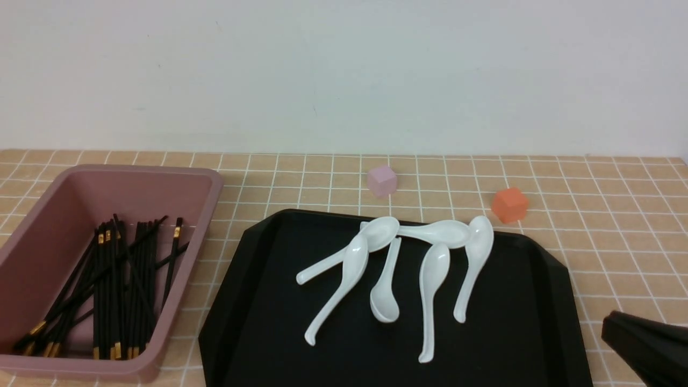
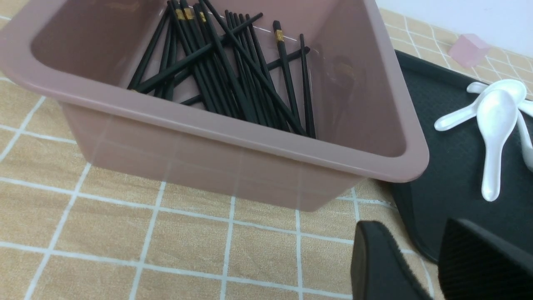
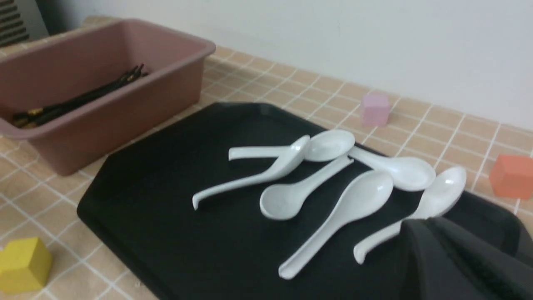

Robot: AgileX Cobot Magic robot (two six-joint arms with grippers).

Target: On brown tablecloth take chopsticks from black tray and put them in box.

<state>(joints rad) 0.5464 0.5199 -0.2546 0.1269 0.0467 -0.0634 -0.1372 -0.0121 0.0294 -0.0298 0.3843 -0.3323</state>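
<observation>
Inside pink box [image 1: 134,170], beside black tray [image 1: 269,322]: chopsticks [image 1: 115,290], loosely bundled. Tray holds only white soup spoons [image 1: 432,274]. Likely light, stiff, slick; pinch mid-shaft. Left gripper [image 2: 414,237] parted, empty; right gripper [image 1: 634,338] closed, empty.

1. This is looking like a staged test bench in a lab, not a lived-in kitchen or dining room.
2. A bare white wall [image 1: 344,70] is running straight behind the table.
3. A grid-lined tablecloth [image 1: 591,258] is covering the whole surface.
4. A pink cube [image 1: 382,180], an orange cube [image 1: 509,205] and a yellow cube [image 3: 23,264] are sitting loose among tableware.
5. Many chopsticks [image 1: 113,285] are lying heaped in a plastic box [image 1: 199,215], and spoons [image 1: 432,274] are lying scattered on a tray [image 1: 269,322], not laid as place settings.
</observation>
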